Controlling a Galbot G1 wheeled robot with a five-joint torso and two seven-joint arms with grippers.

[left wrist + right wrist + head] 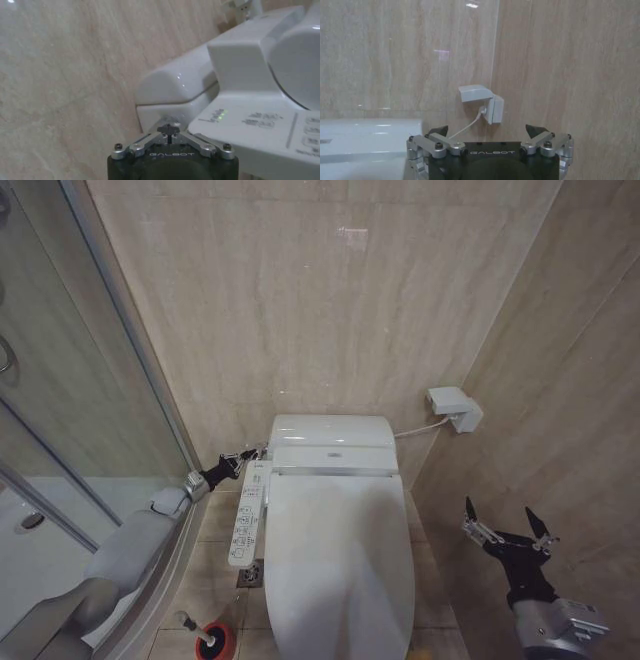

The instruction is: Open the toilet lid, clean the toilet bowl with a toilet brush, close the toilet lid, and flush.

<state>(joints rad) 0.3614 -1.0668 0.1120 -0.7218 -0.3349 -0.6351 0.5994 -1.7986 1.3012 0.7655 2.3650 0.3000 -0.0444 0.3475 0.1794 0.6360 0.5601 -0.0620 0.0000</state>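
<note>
Left gripper (252, 454): fingers are seen pressed together, set against the back corner of the toilet beside the side panel (246, 520).
Right gripper (506, 525): fingers are spread wide, held in the air near the right wall, nothing gripped.
Toilet lid (338, 565): is seen lowered flat over the toilet bowl.
Toilet brush (196, 628): is stood in its red cup (218, 644) on the floor, at the toilet's front left.
</note>
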